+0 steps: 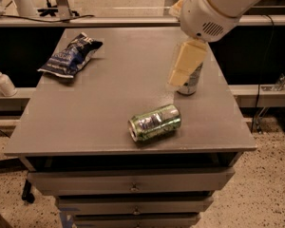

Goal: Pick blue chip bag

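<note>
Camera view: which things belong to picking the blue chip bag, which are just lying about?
Job: blue chip bag, far left on the table; pincer, over its right side.
Lying about: tipped green soda can; upright soda can behind pincer.
</note>
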Robot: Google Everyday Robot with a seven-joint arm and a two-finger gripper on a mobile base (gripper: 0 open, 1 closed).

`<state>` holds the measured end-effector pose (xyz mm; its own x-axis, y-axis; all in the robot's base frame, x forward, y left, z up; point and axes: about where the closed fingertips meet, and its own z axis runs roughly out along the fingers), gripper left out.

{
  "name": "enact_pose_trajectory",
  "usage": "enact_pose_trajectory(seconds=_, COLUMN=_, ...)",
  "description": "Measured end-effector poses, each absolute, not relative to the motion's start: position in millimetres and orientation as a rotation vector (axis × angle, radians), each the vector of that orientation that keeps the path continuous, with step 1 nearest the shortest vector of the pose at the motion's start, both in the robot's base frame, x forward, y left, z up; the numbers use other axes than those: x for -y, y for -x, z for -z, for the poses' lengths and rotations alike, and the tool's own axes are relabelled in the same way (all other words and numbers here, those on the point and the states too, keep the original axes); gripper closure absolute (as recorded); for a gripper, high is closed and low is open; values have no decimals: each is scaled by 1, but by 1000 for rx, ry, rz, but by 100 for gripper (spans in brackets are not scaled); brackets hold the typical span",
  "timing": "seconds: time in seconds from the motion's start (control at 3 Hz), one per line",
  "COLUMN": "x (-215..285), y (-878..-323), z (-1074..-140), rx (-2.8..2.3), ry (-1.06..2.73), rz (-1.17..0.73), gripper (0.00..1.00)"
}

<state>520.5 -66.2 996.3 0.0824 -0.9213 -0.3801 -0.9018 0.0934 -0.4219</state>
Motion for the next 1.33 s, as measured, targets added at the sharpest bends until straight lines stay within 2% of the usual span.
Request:
enact_pose_trajectory(seconds=0.67, x=61, y=-527, z=-1002, rx=-1775, ry=1765, rz=57, gripper=0)
enact_pose_trajectory(seconds=1.0, x=42, y=-535, z=-998, rx=-1732, ry=1755, rz=35, gripper=0)
enact_pose_trajectory(seconds=1.33, x=2, y=-558, z=-989, rx=-1672, ry=1722, rz=-5, gripper=0)
